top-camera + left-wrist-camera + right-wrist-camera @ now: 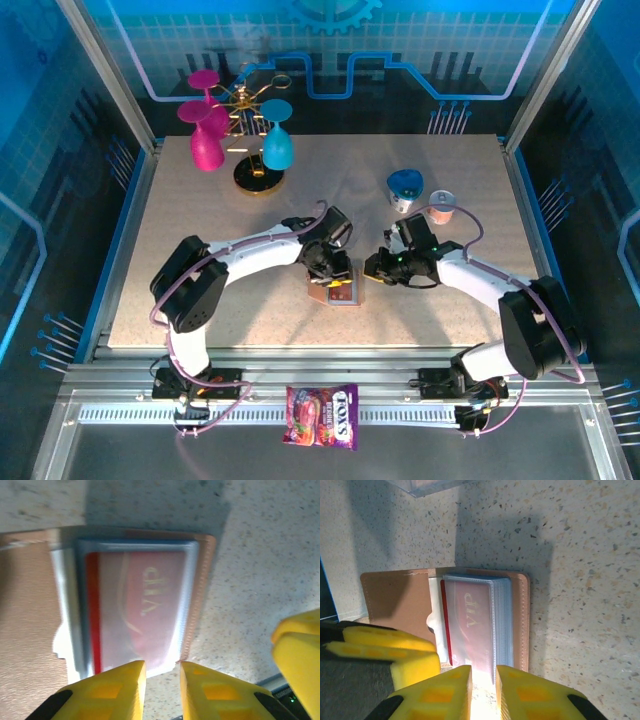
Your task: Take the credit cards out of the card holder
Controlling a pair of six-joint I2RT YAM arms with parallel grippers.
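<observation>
1. Fingers (117,690) of left gripper (159,667) stand nearly together, grip unclear, just over the card holder's (30,615) edge.
2. It lies open between the grippers; red credit card (470,625) tucked inside, long axis toward both.
3. Narrow gap at right gripper (483,671), grip unclear, at the end of the sleeve (502,625).

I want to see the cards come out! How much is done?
The card holder lies open on the table. The left gripper and right gripper sit at its edge, by the red card. That card is still inside its clear pocket; none is out yet.
</observation>
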